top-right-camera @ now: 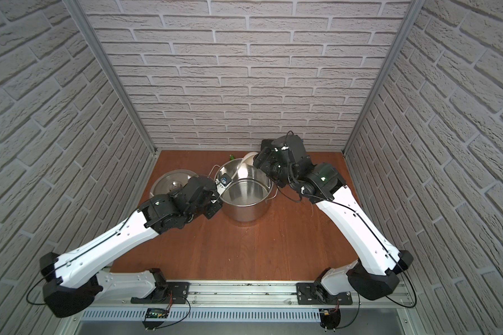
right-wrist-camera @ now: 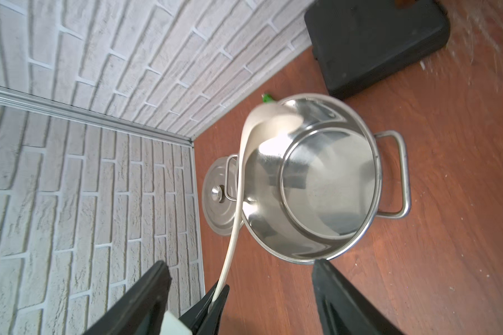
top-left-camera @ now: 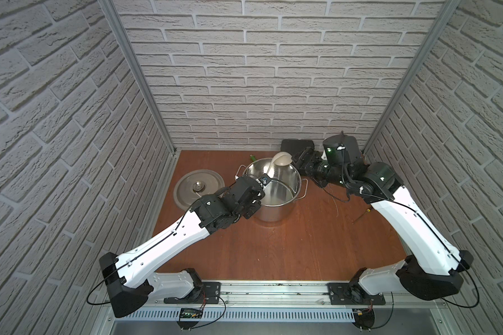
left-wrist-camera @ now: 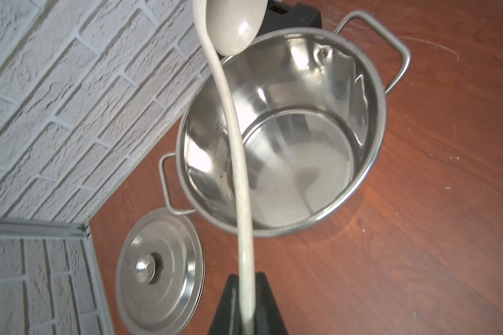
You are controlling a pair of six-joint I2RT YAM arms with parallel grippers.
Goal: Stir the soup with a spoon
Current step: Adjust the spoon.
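Top views first. The left gripper (top-left-camera: pixel 264 180) is up at the near-left rim of the shiny steel stockpot (top-left-camera: pixel 270 213), clamped tight on the slim handle of the cream-white plastic ladle (top-left-camera: pixel 282 159). The ladle's round bowl rides high over the pot's back rim, wall side. The right gripper (top-left-camera: pixel 296 160) hovers just beside that bowl, at the pot's right-back edge. The round steel lid (top-left-camera: pixel 199 188) lies flat on the red-brown wooden surface (top-left-camera: pixel 273 255), left of the pot & close to it. There's a flat black case (top-left-camera: pixel 298 144) at the back wall and a thin dark screwdriver (top-left-camera: pixel 360 216) well off to the right.

Left wrist view now. The ladle handle (left-wrist-camera: pixel 238 162) comes straight out from b/w the closed dark fingers (left-wrist-camera: pixel 225 310) and crosses the pot's mouth (left-wrist-camera: pixel 317 75). The bowl is out over the far rim; can't tell if it touches. The lid (left-wrist-camera: pixel 172 261) is beside the pot's handle.

Right wrist view. The right gripper (right-wrist-camera: pixel 238 262) has its fingers (right-wrist-camera: pixel 148 298) spread wide, w/ nothing held. In the gap beyond, the left gripper (right-wrist-camera: pixel 219 293) pinches the ladle's (right-wrist-camera: pixel 237 208) handle end. The pot (right-wrist-camera: pixel 273 188) is below, w/ a small green thing (right-wrist-camera: pixel 267 98) behind it at the wall and the black case (right-wrist-camera: pixel 375 43) further along.
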